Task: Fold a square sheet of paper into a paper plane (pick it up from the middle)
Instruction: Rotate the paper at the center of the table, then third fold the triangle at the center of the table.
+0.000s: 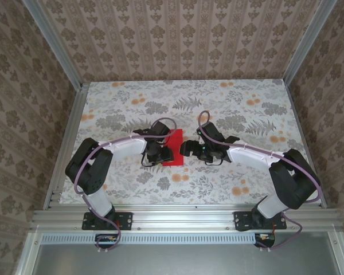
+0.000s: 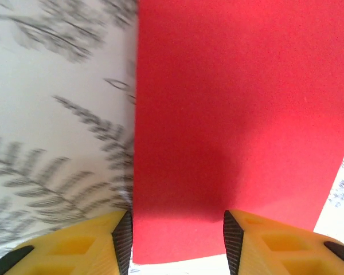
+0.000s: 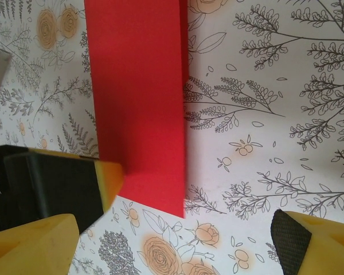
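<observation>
Lying on the floral-print table (image 1: 246, 114), the square sheet of paper (image 1: 175, 146) is pictured, bright red, between the wrists of the two arms. The left gripper (image 1: 160, 153) is held low over the sheet's left part, its jaws set apart at a middling width and clamped on nothing. In the left wrist view its black pads (image 2: 124, 240) are placed astride the red surface, one at the sheet's left edge. The right gripper (image 1: 189, 150) is poised just beside the sheet's right edge, with its jaws spread wide and empty. From the right wrist the sheet is seen as a long rectangle, and a second layer appears to be exposed along one long edge, so a fold is judged likely. The paper is judged very light, limp and easily creased or torn. Standing a little off the table, it offers a raised edge to grip. A hold is best taken at the middle, where a ridge can be pinched up between the pads.
</observation>
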Controlling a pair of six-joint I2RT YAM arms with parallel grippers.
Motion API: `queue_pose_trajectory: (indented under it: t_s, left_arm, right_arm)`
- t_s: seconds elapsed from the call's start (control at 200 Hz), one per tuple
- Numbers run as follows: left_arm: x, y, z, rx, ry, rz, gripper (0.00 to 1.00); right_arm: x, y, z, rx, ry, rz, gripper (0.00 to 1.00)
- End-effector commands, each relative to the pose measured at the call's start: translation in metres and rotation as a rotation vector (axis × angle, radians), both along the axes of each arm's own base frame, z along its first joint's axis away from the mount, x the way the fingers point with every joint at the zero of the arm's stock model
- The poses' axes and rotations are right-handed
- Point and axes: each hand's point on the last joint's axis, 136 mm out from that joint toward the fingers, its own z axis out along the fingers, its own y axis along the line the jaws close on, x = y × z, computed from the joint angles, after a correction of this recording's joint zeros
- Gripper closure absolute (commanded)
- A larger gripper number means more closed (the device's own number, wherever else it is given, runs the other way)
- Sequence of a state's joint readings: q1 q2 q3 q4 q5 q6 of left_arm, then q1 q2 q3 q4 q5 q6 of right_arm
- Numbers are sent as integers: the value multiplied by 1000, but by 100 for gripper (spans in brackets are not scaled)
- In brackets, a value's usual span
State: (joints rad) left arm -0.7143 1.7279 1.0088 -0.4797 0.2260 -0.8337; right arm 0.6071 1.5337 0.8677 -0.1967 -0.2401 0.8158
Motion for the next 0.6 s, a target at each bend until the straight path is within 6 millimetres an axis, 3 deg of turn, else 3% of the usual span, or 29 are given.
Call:
queue_pose_trajectory:
  t_s: [0.0, 0.3, 0.405, 0.595]
  left_arm:
    - [-5, -15, 11, -85, 14, -11, 54]
    - [10, 4, 25, -93, -43, 50, 54]
    - [18, 2, 31, -131, -65, 58, 55]
    - [33, -13, 31, -185, -84, 56, 73]
  right_arm:
    - [-1, 3, 0, 12, 10, -6, 10]
    - [-3, 9, -10, 26, 61, -6, 17]
    - [-3, 10, -16, 16, 85, -8, 20]
    - [-3, 16, -23, 27, 123, 1, 29]
